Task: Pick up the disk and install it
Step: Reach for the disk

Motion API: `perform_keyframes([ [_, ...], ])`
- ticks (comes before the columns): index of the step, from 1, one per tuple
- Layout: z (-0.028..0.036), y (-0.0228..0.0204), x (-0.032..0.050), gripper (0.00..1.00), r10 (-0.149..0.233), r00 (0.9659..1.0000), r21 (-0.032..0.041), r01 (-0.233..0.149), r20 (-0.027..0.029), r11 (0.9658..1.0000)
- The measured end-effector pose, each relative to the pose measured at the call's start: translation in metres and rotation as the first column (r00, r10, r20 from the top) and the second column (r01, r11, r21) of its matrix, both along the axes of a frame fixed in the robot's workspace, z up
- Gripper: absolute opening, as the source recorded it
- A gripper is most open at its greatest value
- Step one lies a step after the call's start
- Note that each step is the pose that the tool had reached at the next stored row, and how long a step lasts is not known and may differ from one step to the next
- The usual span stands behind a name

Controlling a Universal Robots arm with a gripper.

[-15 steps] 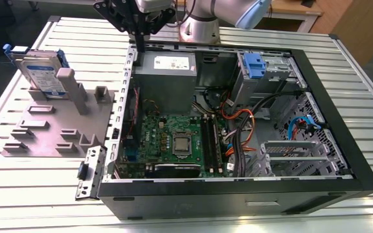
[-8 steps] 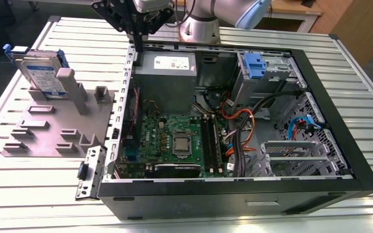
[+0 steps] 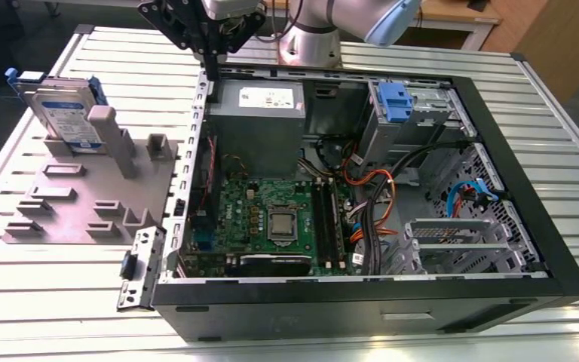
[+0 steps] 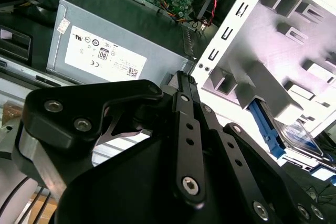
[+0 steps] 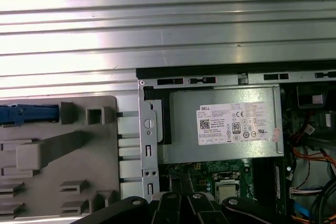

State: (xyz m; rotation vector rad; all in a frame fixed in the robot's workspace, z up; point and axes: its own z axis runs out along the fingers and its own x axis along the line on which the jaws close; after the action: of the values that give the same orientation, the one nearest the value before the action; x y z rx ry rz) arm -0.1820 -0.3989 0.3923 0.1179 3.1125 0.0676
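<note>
The disk is standing on edge in a slot at the far end of a grey fixture plate, in the upper left of the exterior view. Its white-and-blue label is facing the camera. A blue carrier is framing the disk, and a grey upright post of the plate is standing just in front of it. The plate is lying flat on the slatted metal worktop, just beside the open computer case on the exterior view's left.

The gripper is hanging from the robot arm at the upper centre of the exterior view. It is positioned over the far corner of the case, near the grey power supply, and is well apart from the disk. The jaws are standing closed together and are gripping nothing. In the second wrist view the gripper is showing both linkages meeting at the tip, with the power supply behind it and the disk in its slot beyond the plate's posts.

Inside the case, the green motherboard is lying flat below the power supply. A silver drive cage carrying a blue latch is sitting at the upper right of the exterior view. In the first wrist view the edge of the carrier is projecting from the plate, and the power supply is sitting inside the case wall.
</note>
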Motion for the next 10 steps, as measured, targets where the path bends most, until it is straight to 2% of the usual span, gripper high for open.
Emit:
perform_keyframes([
  [10,0.0,0.0,-0.004,0.11,0.0,1.0,0.0,0.0,0.0,1.0],
])
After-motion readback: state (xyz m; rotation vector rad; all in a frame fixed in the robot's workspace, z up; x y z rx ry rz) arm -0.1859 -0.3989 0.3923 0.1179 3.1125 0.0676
